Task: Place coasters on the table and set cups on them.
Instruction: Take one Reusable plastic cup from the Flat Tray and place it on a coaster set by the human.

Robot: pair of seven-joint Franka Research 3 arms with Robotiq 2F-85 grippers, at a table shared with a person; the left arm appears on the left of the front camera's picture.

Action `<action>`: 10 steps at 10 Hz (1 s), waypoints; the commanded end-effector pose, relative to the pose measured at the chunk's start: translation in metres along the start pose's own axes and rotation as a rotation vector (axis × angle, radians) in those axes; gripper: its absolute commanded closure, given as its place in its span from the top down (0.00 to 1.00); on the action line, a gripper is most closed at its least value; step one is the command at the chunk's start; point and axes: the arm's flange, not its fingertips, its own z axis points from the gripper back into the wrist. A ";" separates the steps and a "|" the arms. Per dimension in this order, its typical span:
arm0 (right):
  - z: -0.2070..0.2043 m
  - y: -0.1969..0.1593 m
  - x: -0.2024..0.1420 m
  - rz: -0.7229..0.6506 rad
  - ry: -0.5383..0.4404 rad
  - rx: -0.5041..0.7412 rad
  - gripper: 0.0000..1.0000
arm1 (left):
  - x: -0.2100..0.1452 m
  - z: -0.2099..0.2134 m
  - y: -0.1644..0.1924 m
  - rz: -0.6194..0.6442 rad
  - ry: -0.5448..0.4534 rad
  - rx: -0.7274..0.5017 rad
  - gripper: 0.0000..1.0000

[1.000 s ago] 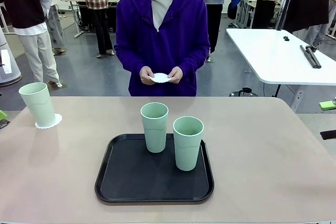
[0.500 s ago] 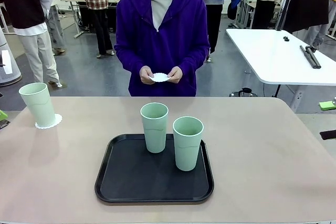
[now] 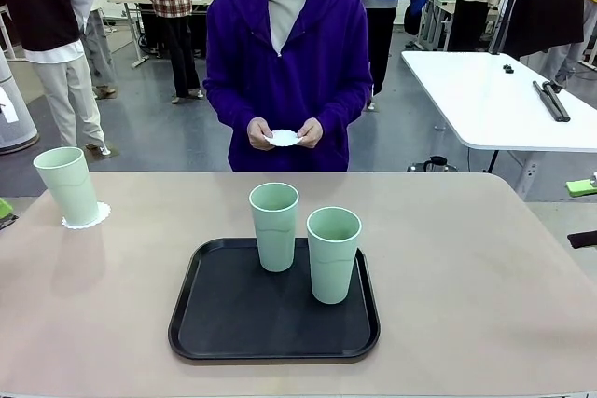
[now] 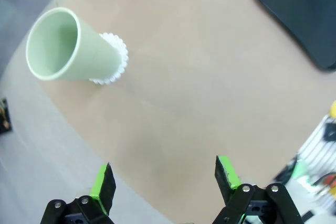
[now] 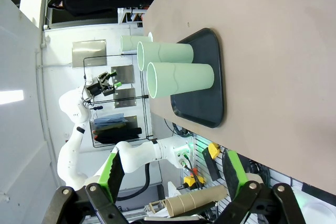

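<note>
You're looking at the left claw [image 4: 165, 172] and right claw [image 5: 173, 162] gaping wide, both empty. One cup [image 3: 67, 184] is sitting on a coaster [image 3: 93, 218] at the table's [image 3: 466, 267] left side. Two cups [image 3: 274, 226] are standing on the tray [image 3: 270, 328] at centre, and the person [image 3: 287, 53] is holding another coaster [image 3: 283, 138] at upper centre.

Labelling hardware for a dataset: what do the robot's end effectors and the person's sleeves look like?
The left end effector and the right end effector look alike: black linkage fingers with silver pivot bolts, tipped with bright green pads. The person's sleeves are purple and long, reaching the wrists.
</note>
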 end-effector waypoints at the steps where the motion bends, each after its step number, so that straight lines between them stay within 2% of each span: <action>1: 0.000 0.002 0.002 -0.001 -0.004 0.019 1.00 | -0.021 0.015 -0.058 0.175 -0.015 0.002 1.00; 2: 0.000 0.002 0.002 -0.001 -0.004 0.019 1.00 | -0.023 0.014 -0.062 0.215 0.026 -0.019 1.00; 3: 0.000 0.002 0.002 -0.001 -0.004 0.019 1.00 | -0.028 0.014 -0.058 0.246 0.009 -0.002 1.00; 4: 0.000 0.002 0.002 -0.001 -0.004 0.019 1.00 | -0.001 0.027 -0.025 0.168 0.020 -0.023 1.00; 6: 0.000 0.002 0.002 -0.001 -0.004 0.019 1.00 | -0.004 0.037 -0.031 0.218 0.015 -0.024 1.00; 8: 0.000 0.002 0.002 -0.001 -0.004 0.019 1.00 | -0.022 0.034 0.023 0.350 -0.194 -0.355 1.00; 10: 0.000 0.002 0.002 -0.001 -0.004 0.019 1.00 | -0.061 0.026 0.068 0.457 -0.369 -0.596 1.00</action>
